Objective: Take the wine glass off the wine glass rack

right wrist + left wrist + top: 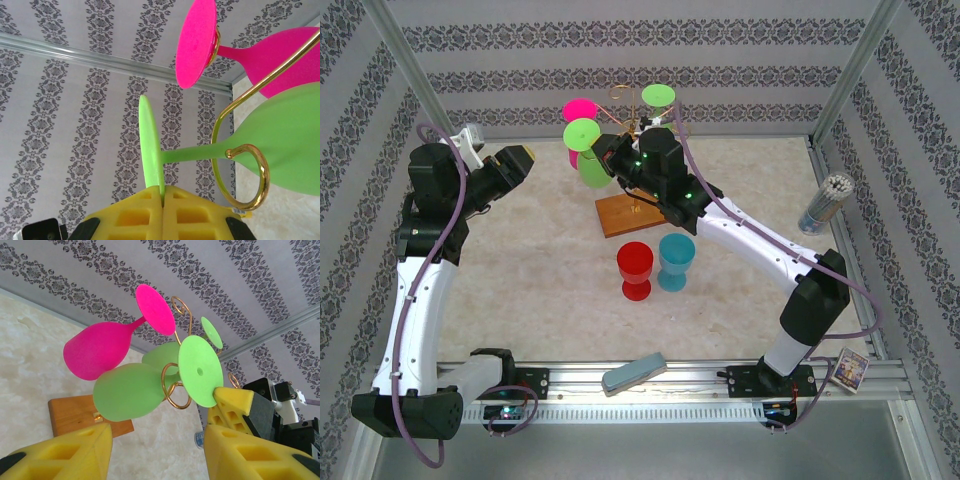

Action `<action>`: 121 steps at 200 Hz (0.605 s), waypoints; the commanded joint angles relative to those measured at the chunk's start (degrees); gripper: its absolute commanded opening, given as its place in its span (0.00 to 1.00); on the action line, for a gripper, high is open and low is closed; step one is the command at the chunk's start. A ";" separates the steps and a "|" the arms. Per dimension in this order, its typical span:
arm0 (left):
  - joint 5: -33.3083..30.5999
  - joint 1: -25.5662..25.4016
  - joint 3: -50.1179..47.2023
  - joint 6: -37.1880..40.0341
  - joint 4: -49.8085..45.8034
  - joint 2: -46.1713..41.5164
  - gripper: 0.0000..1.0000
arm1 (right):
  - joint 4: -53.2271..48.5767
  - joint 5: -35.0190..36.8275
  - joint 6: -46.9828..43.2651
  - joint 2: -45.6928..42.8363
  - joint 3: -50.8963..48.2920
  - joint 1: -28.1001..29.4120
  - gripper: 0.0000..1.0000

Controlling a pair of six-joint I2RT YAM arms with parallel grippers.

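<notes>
1. Rack (638, 140): gold wire on a wooden base (630, 213), mid-worktop (520, 270) toward the far wall. It carries a pink glass (100, 350) and green ones.

2. Green glass (285, 145): it hangs on the rack upside down, with its stem through a gold loop (250, 170). In the right wrist view I see the right pincer (162, 189) clamped on the rim of the glass's foot, yellow fingers almost meeting on the thin disc.

3. Left pincer (155, 455): the left wrist view shows its fingers wide apart and holding nothing, just short of the glasses. That view also gives me the right pincer's tip from the other side, touching the green foot.

4. The top view adds a red cup (635, 266) and a teal cup (676, 258), upright and side by side in front of the base. A tube of sticks (825, 200) stands by the right wall, and a grey-blue block (633, 372) lies on the near rail. A card (853, 370) sits at the near right corner, its print too small for me to read.
</notes>
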 commanded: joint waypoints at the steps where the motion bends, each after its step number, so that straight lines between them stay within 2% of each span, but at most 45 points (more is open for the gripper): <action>1: -0.35 0.83 -0.34 -0.42 1.49 -1.50 0.52 | -2.19 3.26 2.34 -1.62 -1.53 -0.07 0.00; 121: -0.43 0.85 -0.24 -0.27 1.22 -1.68 0.52 | -2.58 4.45 6.36 -2.79 -3.17 -0.10 0.00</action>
